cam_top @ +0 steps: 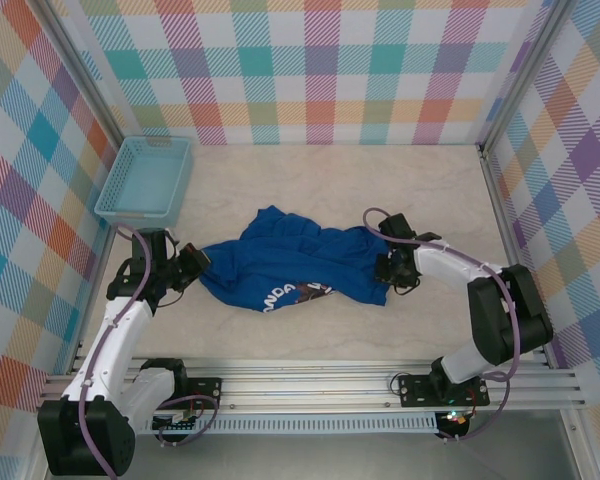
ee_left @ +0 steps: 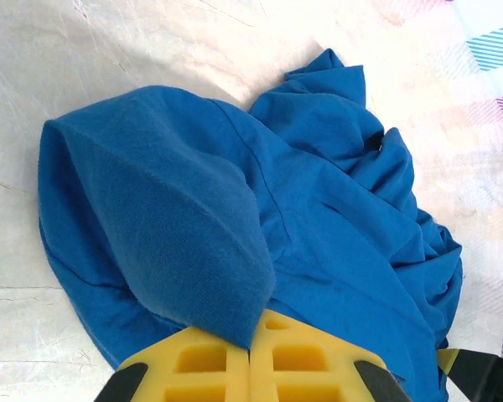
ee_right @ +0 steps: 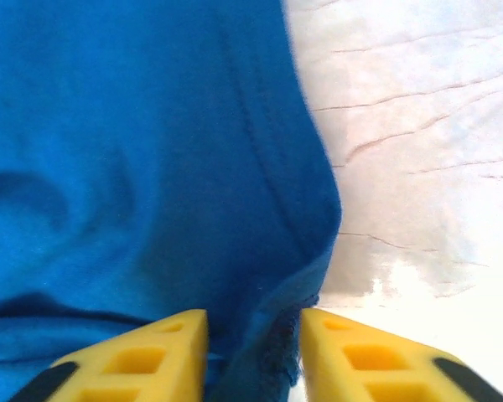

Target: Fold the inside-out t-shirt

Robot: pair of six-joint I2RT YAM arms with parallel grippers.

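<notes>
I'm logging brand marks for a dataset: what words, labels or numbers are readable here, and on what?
"ONDA": white letters on the blue t-shirt, at its near edge; any letters before them would be hidden by the crumpled cloth.
Dark and orange print beside those letters: too blurred to read.
Basket: no readable text.

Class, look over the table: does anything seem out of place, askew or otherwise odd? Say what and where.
The t-shirt lies crumpled in a heap mid-table, folds overlapping, its lettering partly hidden at the near edge. The left fingers pinch its left end; the right fingers straddle its right edge.
</notes>
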